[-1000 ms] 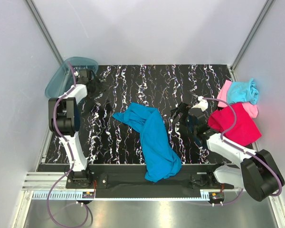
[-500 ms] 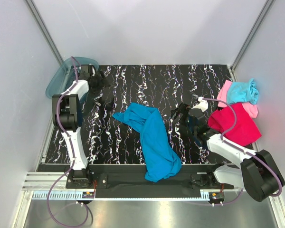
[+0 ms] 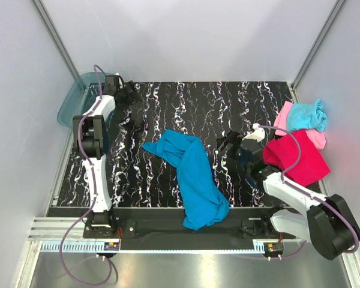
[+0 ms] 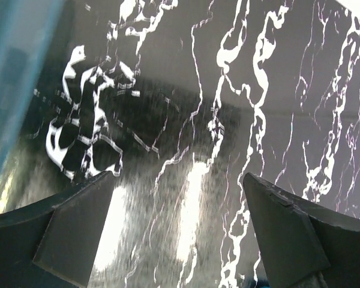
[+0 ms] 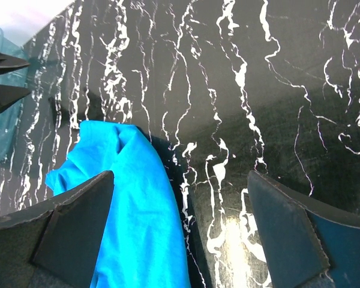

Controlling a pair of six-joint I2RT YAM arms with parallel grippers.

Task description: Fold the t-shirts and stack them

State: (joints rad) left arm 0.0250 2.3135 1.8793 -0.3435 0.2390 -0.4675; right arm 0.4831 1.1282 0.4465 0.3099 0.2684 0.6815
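blue t-shirt [image 3: 195,177]: crumpled, lapped over near surface [image 3: 168,108] edge | left gripper [image 3: 131,95], right gripper [image 3: 229,147]: spread wide, nothing held | risk: shirt could be dragged off edge by one-sided pull

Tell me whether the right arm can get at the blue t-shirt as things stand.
Probably yes. The right end effector hovers open just beside the blue t-shirt, which lies loose on the marbled table with nothing between them or on top of it.

Pale grey walls [image 3: 186,42] enclose a black, white-veined table [image 3: 198,102] whose glossy top reflects soft light.
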